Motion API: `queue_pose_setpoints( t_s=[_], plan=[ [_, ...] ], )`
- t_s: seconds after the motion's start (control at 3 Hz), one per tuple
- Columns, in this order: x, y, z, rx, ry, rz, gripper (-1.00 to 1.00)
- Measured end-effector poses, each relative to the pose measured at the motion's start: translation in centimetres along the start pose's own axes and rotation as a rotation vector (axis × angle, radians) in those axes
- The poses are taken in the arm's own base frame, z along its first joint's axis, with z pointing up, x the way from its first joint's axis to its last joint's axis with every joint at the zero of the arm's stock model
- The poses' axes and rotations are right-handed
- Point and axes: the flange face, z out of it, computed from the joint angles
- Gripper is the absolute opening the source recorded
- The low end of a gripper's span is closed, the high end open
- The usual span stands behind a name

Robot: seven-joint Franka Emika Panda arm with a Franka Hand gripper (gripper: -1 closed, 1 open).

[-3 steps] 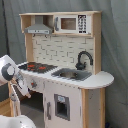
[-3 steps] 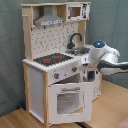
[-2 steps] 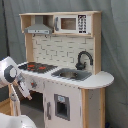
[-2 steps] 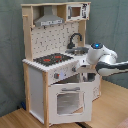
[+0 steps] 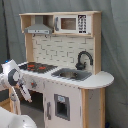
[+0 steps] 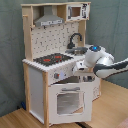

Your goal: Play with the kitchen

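Observation:
The kitchen (image 5: 65, 75) (image 6: 57, 75) is a white and light-wood toy unit, seen in both exterior views. It has a black-red stovetop (image 6: 52, 59), a steel sink (image 5: 72, 75), a black faucet (image 5: 84, 59), a grey hood (image 5: 39, 30) and a windowed oven door (image 6: 69, 101). My white arm comes in from the second exterior view's right. The gripper (image 6: 80, 69) sits at the front edge of the counter, just above the oven door and beside the knobs. In the first exterior view the gripper (image 5: 22, 92) hangs at the kitchen's front left corner.
A toy microwave (image 5: 72, 23) sits on the upper shelf. A grey curtain (image 6: 110, 25) hangs behind the unit. The kitchen stands on a wooden floor (image 6: 112, 107). A rounded counter end (image 5: 102, 79) sticks out at the first exterior view's right.
The arm has shifted slightly toward the kitchen front, leftward in the second exterior view. The kitchen itself looks unchanged.

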Motion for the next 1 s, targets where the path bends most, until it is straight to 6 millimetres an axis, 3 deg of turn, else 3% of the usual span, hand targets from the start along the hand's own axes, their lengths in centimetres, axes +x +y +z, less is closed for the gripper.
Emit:
queue_pose_setpoints(
  t_s=[0.33, 0.67, 1.0],
  plan=[
    [-0.16, 0.48, 0.43, 0.003, 0.029, -0.007, 1.00],
    [-0.18, 0.56, 0.51, 0.004, 0.034, -0.008, -1.00],
    [-0.10, 0.78, 0.86, 0.007, 0.056, -0.011, -1.00]
  ],
)
